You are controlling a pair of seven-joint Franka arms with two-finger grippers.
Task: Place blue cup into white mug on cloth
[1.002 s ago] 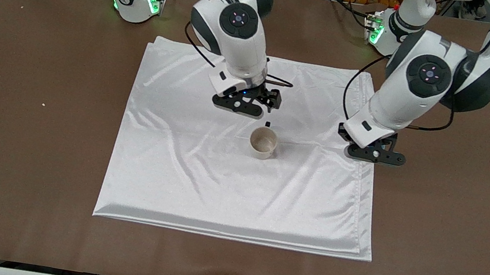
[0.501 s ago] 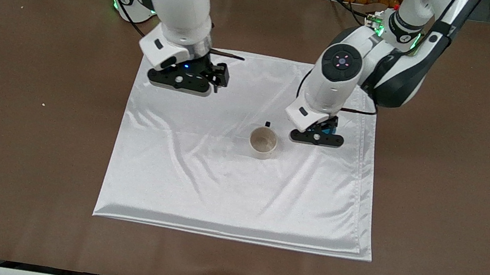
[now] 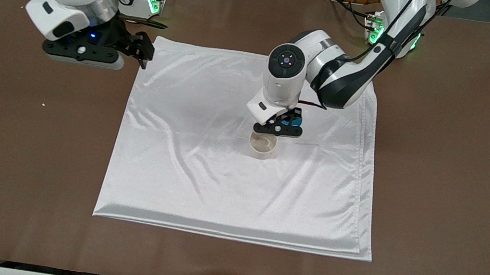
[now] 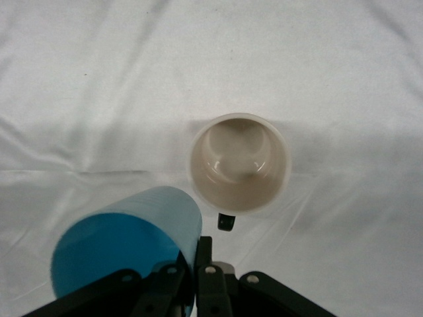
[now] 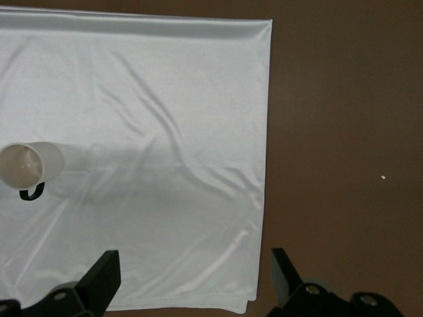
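Observation:
The white mug (image 3: 263, 145) stands upright and empty on the cloth (image 3: 217, 191), near the cloth's middle. My left gripper (image 3: 278, 130) hangs just over the mug's rim, shut on the wall of the blue cup (image 3: 296, 122). In the left wrist view the blue cup (image 4: 125, 246) is pinched by its wall in my left gripper (image 4: 196, 256), beside and above the mug (image 4: 240, 163), whose black handle (image 4: 226, 222) points toward the gripper. My right gripper (image 3: 82, 54) is open and empty over the bare table, beside the cloth's corner at the right arm's end.
The brown table (image 3: 451, 187) surrounds the cloth. The right wrist view shows the open right gripper (image 5: 192, 274) above the cloth's edge (image 5: 261, 165), with the mug (image 5: 30, 165) farther off. A small white speck (image 3: 43, 104) lies on the table.
My left gripper has carried the blue cup from the cloth's edge to just over the mug. My right gripper has drawn back from the mug to beside the cloth's corner.

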